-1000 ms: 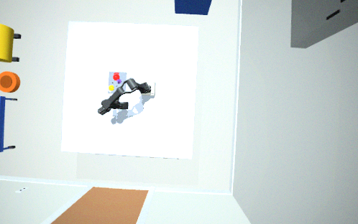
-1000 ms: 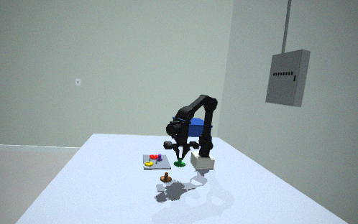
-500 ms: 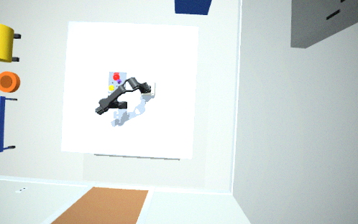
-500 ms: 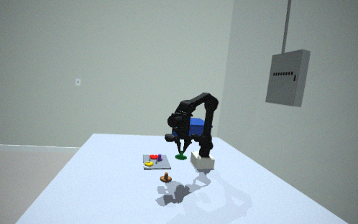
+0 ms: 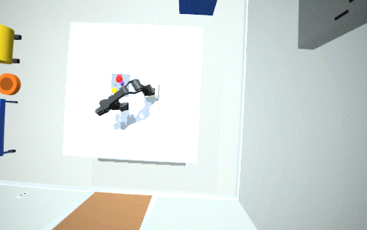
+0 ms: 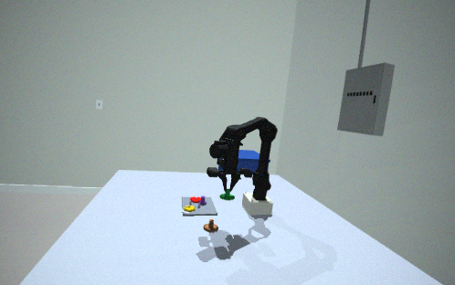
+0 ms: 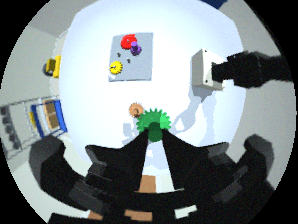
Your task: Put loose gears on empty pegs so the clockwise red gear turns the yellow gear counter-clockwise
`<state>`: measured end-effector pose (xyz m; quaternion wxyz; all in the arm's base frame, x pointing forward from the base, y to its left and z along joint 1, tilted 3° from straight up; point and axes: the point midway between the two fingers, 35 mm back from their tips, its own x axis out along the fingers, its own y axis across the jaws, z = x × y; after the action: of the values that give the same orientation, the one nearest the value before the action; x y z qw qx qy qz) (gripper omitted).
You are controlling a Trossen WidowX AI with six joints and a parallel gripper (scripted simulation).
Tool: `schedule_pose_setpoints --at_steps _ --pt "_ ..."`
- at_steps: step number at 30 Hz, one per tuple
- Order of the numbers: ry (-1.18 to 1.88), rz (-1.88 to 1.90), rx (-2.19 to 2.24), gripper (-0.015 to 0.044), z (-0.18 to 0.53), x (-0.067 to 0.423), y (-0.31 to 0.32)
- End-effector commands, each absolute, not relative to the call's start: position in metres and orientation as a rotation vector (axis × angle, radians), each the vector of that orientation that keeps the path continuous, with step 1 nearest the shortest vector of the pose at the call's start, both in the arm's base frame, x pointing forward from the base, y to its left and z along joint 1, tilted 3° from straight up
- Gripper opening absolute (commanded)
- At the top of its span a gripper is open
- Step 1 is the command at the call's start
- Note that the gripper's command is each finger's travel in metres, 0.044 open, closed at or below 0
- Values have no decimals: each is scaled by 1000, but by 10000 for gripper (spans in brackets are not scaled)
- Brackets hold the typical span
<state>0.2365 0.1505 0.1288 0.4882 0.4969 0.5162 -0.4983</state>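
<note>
My gripper (image 6: 227,191) (image 7: 154,131) is shut on the knob of the green gear (image 6: 227,197) (image 7: 153,118), held above the table. The grey board (image 5: 126,77) (image 6: 208,211) (image 7: 143,71) carries the red gear (image 5: 117,79) (image 6: 195,199) (image 7: 127,41) and, at its other end, the yellow gear (image 5: 114,90) (image 6: 189,208) (image 7: 116,67). A purple gear (image 6: 203,200) (image 7: 135,48) is on the board right beside the red gear; whether it sits flat is hard to tell. Two empty pegs show, one peg (image 7: 119,54) and another peg (image 7: 128,60). The brown gear (image 6: 210,227) (image 7: 135,110) stands loose on the table.
The arm's white base (image 5: 158,91) (image 6: 257,205) (image 7: 201,70) stands on the table to the right of the board. In the wrist view the brown gear lies between the green gear and the board's side, slightly left. The arm covers part of the board's edge in the top view.
</note>
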Motion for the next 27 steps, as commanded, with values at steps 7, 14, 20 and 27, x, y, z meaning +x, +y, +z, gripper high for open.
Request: schedule_pose_setpoints --at_steps 7,14,20,27 --pt "1255 -1205 1198 0 120 250 136" --pt "1253 -1209 1192 0 114 260 123" --pt "1251 -1209 1193 0 108 268 113" --pt "1258 -1208 1204 0 102 276 101"
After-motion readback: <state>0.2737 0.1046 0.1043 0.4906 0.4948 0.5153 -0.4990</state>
